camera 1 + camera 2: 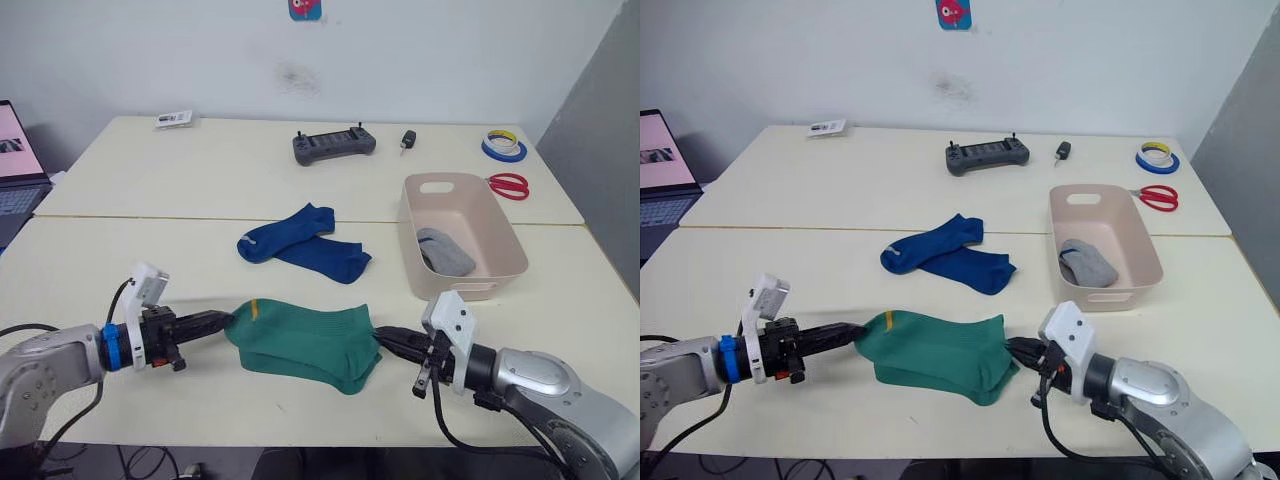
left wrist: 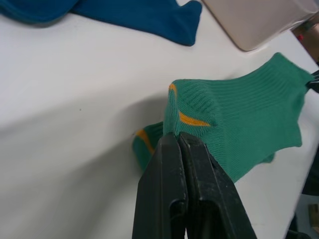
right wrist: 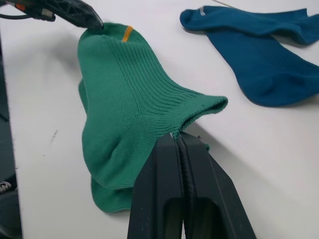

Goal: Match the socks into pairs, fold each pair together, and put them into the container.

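A green sock (image 1: 305,332) with small yellow marks is held stretched just above a second green sock (image 1: 330,372) on the near table. My left gripper (image 1: 228,322) is shut on its toe end, my right gripper (image 1: 377,338) is shut on its cuff. Two royal blue socks (image 1: 300,243) lie crossed in the middle of the table. The pale beige container (image 1: 455,236) stands to the right with a grey sock bundle (image 1: 445,252) inside. In the right wrist view the green sock (image 3: 129,99) spans from my fingers (image 3: 174,164) to the left gripper (image 3: 94,23).
On the far table lie a black controller (image 1: 333,144), a small black key fob (image 1: 407,140), tape rolls (image 1: 503,146), red scissors (image 1: 510,185) and a card (image 1: 174,119). A laptop (image 1: 15,160) sits at the far left.
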`<control>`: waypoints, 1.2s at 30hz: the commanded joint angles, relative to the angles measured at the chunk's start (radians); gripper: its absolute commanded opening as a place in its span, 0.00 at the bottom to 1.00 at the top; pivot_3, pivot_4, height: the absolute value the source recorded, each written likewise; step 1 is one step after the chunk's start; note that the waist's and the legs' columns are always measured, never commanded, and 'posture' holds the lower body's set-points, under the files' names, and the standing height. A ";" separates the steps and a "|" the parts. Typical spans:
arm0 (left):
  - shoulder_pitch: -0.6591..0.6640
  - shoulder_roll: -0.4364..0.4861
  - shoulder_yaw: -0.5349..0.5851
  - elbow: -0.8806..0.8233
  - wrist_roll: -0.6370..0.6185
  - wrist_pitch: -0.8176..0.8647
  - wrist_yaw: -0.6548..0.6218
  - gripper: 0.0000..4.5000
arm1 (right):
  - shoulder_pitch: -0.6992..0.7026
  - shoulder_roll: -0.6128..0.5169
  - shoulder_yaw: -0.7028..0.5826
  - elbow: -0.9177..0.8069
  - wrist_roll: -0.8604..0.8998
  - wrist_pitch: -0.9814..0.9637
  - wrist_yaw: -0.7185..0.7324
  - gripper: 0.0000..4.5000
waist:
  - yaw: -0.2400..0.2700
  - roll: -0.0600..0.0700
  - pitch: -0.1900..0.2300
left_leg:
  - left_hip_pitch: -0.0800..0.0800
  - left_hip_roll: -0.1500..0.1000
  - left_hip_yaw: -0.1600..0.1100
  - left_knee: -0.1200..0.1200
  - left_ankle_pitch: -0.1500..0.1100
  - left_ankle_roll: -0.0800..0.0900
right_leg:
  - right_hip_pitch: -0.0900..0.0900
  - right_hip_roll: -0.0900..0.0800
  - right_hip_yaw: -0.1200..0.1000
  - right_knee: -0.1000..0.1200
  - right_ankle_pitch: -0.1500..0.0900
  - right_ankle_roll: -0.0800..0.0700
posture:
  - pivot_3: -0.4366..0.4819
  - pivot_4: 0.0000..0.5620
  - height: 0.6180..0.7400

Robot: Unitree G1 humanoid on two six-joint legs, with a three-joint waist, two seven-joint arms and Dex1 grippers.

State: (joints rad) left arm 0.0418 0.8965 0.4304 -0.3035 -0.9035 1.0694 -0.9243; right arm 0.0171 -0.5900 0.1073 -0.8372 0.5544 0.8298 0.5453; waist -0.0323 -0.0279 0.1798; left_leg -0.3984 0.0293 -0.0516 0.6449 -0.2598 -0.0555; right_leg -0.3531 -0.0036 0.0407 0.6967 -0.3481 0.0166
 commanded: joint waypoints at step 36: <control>0.076 -0.134 -0.120 0.019 0.139 -0.181 0.091 0.00 | -0.030 -0.051 0.123 0.082 -0.149 -0.024 -0.009 0.00 | 0.002 0.000 0.000 | 0.000 0.000 0.000 0.000 0.000 0.000 | 0.000 0.000 0.000 0.000 0.000 0.000 | 0.48 0.27 1.00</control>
State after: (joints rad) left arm 0.1121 0.7589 0.3058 -0.2645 -0.7624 0.8988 -0.8204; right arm -0.0059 -0.6413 0.2231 -0.7403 0.4131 0.8038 0.5406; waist -0.0307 -0.0282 0.1795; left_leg -0.3985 0.0292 -0.0517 0.6450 -0.2598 -0.0555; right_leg -0.3530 -0.0036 0.0407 0.6966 -0.3481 0.0166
